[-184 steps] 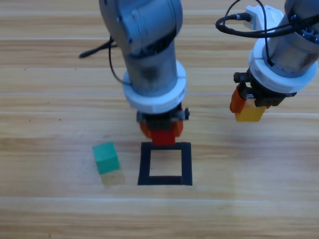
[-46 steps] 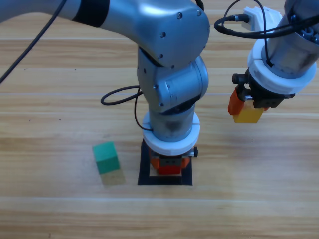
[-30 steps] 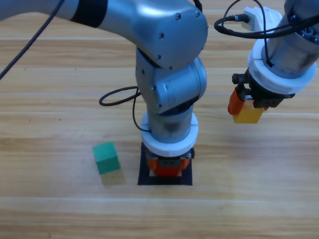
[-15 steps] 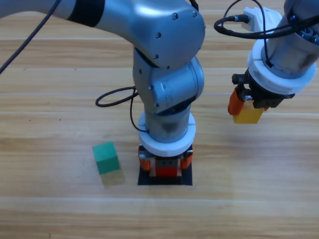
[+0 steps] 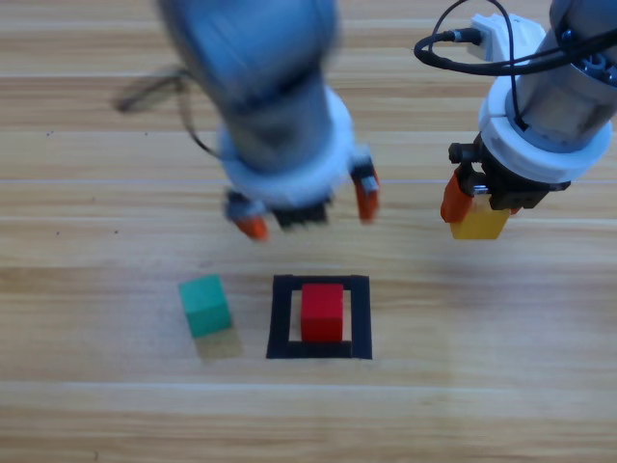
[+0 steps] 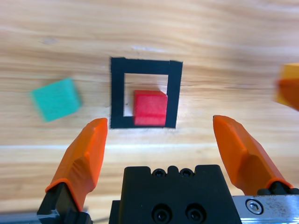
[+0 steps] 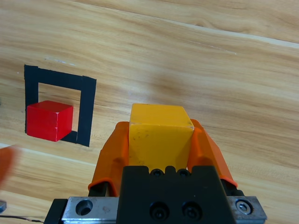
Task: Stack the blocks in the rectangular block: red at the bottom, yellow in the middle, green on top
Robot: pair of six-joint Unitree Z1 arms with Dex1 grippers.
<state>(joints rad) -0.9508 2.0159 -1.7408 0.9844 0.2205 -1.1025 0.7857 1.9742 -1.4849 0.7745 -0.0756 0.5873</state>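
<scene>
Small matte red cube (image 5: pixel 322 312) sits inside the dark tape square outline (image 5: pixel 362 318).
Left gripper (image 5: pixel 308 208) gapes wide above; right gripper (image 5: pixel 479 206) clamps the stiff, light yellow cube (image 5: pixel 481 223) by opposite faces (far right).

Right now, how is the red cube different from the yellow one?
The red cube sits on the table inside the black tape square, touched by nothing; the yellow cube is off to the right of the square, clamped in the right gripper. The left gripper, above the square, is open and empty. Both cubes look alike in size and shape.
</scene>
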